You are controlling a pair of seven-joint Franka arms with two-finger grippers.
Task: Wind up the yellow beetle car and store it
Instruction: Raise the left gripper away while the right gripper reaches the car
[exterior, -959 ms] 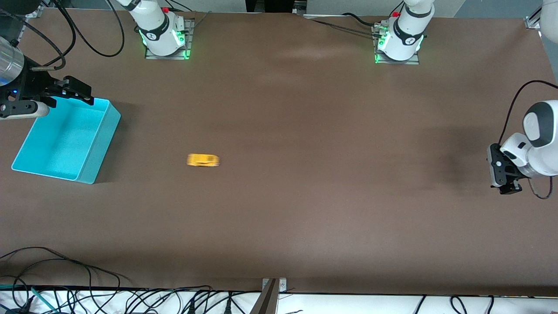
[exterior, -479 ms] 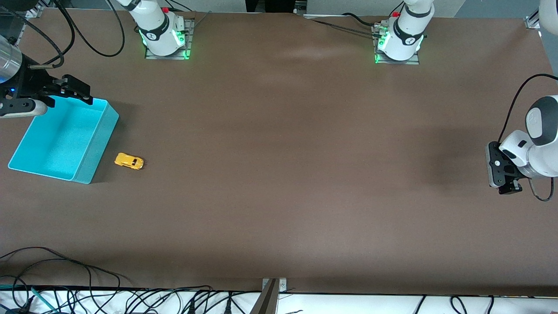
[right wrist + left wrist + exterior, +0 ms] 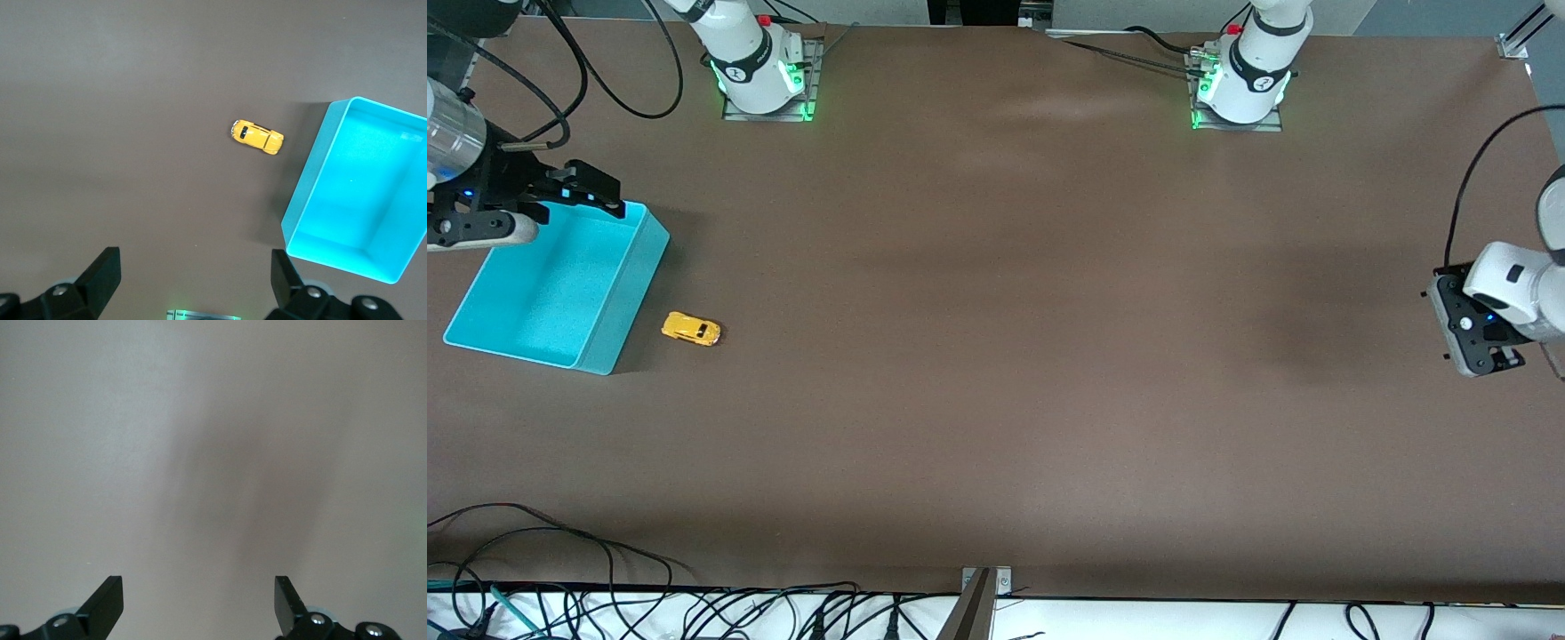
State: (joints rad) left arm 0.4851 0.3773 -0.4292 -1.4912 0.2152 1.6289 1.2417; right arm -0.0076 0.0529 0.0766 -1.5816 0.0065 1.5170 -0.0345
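The yellow beetle car (image 3: 691, 329) stands on the brown table close beside the turquoise bin (image 3: 628, 293), on the bin's side toward the left arm's end. It also shows in the right wrist view (image 3: 257, 136), with the bin (image 3: 313, 180) next to it and empty. My right gripper (image 3: 605, 194) is open and empty, up over the bin's rim nearest the robot bases; in its own view (image 3: 193, 280) the jaws stand wide apart. My left gripper (image 3: 1478, 345) is open and empty over bare table at the left arm's end (image 3: 199, 600).
The two arm bases (image 3: 760, 76) (image 3: 1240, 84) stand along the table's edge by the robots. Cables (image 3: 560, 551) lie along the table edge nearest the front camera. The brown table top (image 3: 1049, 356) stretches between car and left gripper.
The car rolled from mid-table toward the right arm's end and stopped beside the bin. The left gripper has drawn a little toward its end of the table. The right gripper barely shifted.
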